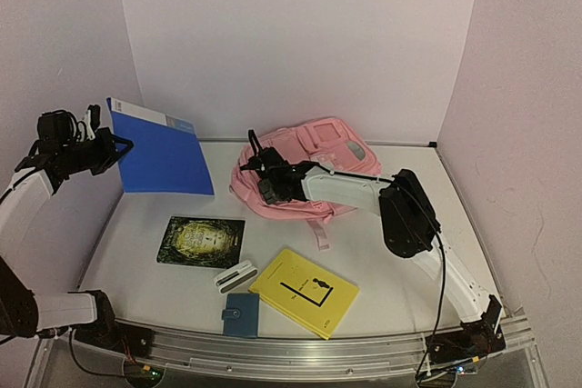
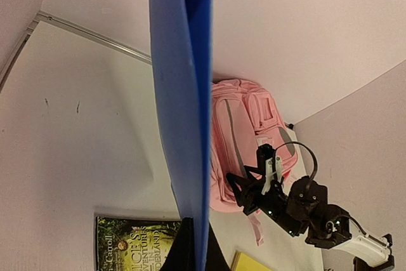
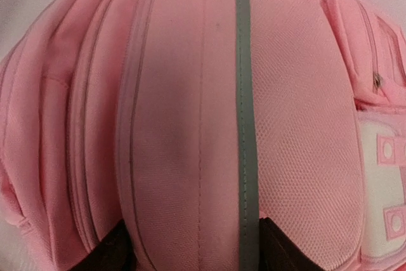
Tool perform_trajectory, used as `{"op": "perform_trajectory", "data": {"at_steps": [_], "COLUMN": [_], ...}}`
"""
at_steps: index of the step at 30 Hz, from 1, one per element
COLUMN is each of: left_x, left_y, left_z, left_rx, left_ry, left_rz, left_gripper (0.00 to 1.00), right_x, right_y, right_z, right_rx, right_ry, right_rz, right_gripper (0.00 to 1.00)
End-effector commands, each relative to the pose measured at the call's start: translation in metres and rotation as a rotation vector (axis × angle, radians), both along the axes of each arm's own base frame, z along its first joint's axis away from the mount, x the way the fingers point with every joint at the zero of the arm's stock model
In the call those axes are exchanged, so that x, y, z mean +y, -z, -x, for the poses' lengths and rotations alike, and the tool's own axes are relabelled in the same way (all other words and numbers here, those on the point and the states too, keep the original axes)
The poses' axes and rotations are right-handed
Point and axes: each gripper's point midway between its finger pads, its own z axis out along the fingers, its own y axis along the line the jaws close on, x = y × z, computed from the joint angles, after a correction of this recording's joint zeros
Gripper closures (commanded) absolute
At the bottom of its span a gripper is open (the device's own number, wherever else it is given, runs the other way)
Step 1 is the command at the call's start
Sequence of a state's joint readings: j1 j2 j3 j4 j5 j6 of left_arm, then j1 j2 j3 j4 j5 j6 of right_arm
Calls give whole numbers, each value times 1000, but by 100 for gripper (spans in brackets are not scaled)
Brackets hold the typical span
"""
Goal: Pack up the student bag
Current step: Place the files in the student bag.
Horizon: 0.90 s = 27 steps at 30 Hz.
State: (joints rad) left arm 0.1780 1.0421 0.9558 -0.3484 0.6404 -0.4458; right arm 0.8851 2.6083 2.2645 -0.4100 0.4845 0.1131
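Observation:
The student bag [image 1: 320,147] is a pink backpack lying at the back middle of the table. My right gripper [image 1: 265,175] is at its left end, and in the right wrist view its jaws [image 3: 193,249] pinch a bulging fold of the pink fabric [image 3: 190,93] with a grey stripe. My left gripper [image 1: 113,146] is raised at the far left, shut on the edge of a blue folder [image 1: 162,152] that stands upright. In the left wrist view the folder [image 2: 184,93] runs edge-on up from the gripper [image 2: 193,242], with the bag [image 2: 238,131] and the right arm beyond it.
A dark green book [image 1: 201,241], a white flat case [image 1: 235,276], a small blue wallet [image 1: 241,313] and a yellow book [image 1: 305,292] lie on the near half of the table. White walls close in the back and sides.

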Motion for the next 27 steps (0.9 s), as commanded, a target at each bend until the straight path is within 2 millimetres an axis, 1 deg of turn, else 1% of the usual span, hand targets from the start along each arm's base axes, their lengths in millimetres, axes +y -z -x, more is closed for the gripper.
{"op": "perform_trajectory", "data": {"at_steps": [1, 3, 4, 5, 9, 12, 13, 15, 18, 23, 25, 27], "left_x": [-7, -7, -7, -8, -11, -19, -23, -31, -43, -51, -53, -55], "left_y": [-38, -38, -38, -37, -36, -39, -42, -46, -53, -73, -74, -70], "left_z": [-3, -3, -3, -4, -4, -4, -4, -1, 7, 30, 35, 37], "left_rx": [-139, -138, -136, -134, -123, -118, -120, -119, -121, -146, -138, -116], "left_ry": [57, 59, 62, 64, 81, 134, 158, 214, 281, 290, 278, 274], "left_rz": [-4, -3, -1, 1, 23, 64, 86, 151, 260, 337, 369, 406], "left_gripper": [100, 100, 100, 100, 100, 100, 100, 100, 100, 100, 100, 100], "right_x": [-14, -15, -15, -16, -19, -26, -28, -35, -46, -63, -64, -66], "right_y": [-6, -24, -36, -53, -119, -170, -181, -209, -233, -260, -268, -275], "right_z": [-18, -18, -17, -16, -4, 9, 13, 22, 33, 51, 57, 61], "right_rx": [-24, -44, -56, -69, -111, -145, -152, -172, -183, -195, -191, -187], "right_ry": [67, 87, 95, 101, 107, 95, 90, 83, 86, 101, 87, 77], "right_rz": [-23, -68, -100, -137, -319, -460, -490, -555, -615, -712, -757, -796], "right_gripper": [75, 90, 97, 100, 100, 100, 100, 100, 100, 100, 100, 100]}}
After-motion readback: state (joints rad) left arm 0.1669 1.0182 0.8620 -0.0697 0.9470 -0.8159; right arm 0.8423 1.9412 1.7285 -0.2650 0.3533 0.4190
